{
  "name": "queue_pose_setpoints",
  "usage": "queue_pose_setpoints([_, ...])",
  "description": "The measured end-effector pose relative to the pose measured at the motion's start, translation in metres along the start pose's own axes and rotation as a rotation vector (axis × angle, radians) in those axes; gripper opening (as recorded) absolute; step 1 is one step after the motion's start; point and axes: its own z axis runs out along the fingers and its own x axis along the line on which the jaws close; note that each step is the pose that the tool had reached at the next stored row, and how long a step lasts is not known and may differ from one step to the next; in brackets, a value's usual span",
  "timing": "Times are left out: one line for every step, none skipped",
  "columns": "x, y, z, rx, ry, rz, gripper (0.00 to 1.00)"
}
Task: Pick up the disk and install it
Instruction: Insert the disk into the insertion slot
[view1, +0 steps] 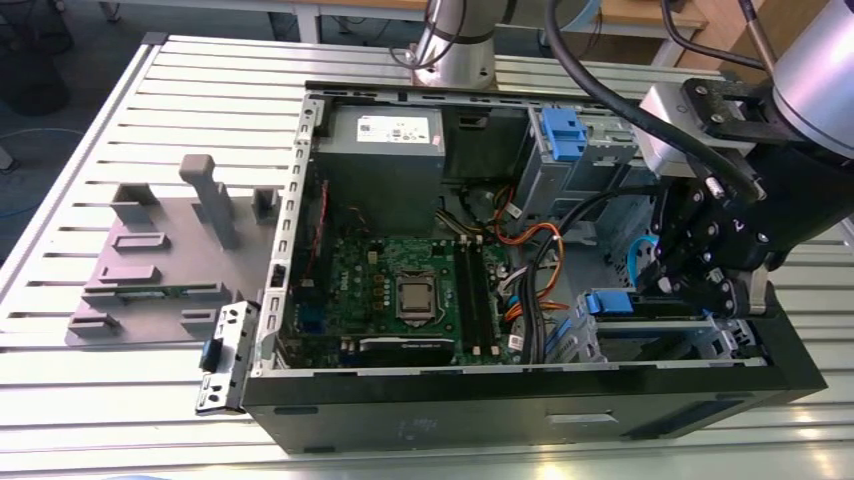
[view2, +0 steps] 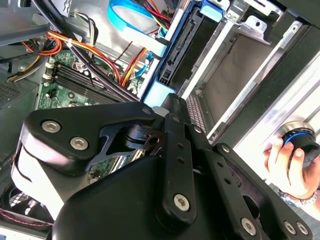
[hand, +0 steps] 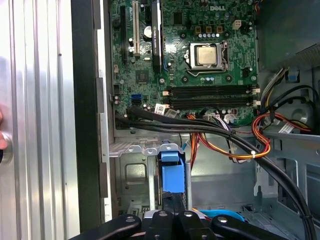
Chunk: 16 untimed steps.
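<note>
Slatted table, open computer case, gripper beside the disk

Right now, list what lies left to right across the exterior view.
grey fixture block → processor socket → orange cable bundle → disk → gripper
</note>
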Motion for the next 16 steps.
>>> queue_pose_setpoints([0.0000,-0.0001,0.0003,0.0000,-0.0001,0.000,0.11])
queue_pose_setpoints([0.0000,-0.0002,0.0005,0.0000,-0.0001,0.000,0.11])
queue_pose_setpoints([0.0000,-0.0003,0.0008,0.0000,-0.0001,0.000,0.11])
queue_pose_setpoints([0.0000,-0.0004,0.0011,0.0000,-0.0001,0.000,0.11])
queue_pose_setpoints([0.0000,-0.0005,0.0014,0.0000,0.0000,0.000,0.11])
queue_pose_setpoints([0.0000,-0.0005,0.0016,0.0000,-0.0001,0.000,0.11])
queue_pose_setpoints([0.0000,-0.0006,0.0019,0.0000,-0.0001,0.000,0.11])
queue_pose_setpoints([0.0000,-0.0006,0.0022,0.0000,-0.0001,0.000,0.11])
queue_pose_setpoints([0.0001,-0.0007,0.0025,0.0000,-0.0001,0.000,0.11])
queue_pose_setpoints([0.0001,-0.0008,0.0029,0.0000,-0.0001,0.000,0.11])
queue_pose_setpoints([0.0001,-0.0008,0.0032,0.0000,-0.0001,0.000,0.11])
queue_pose_setpoints([0.0001,-0.0009,0.0034,0.0000,-0.0001,0.000,0.11])
queue_pose_setpoints([0.0001,-0.0010,0.0037,0.0000,0.0000,0.000,0.11])
queue_pose_setpoints([0.0001,-0.0010,0.0040,0.0000,-0.0001,0.000,0.11])
queue_pose_setpoints([0.0001,-0.0010,0.0042,0.0000,0.0000,0.000,0.11])
queue_pose_setpoints([0.0001,-0.0011,0.0045,0.0000,-0.0001,0.000,0.11])
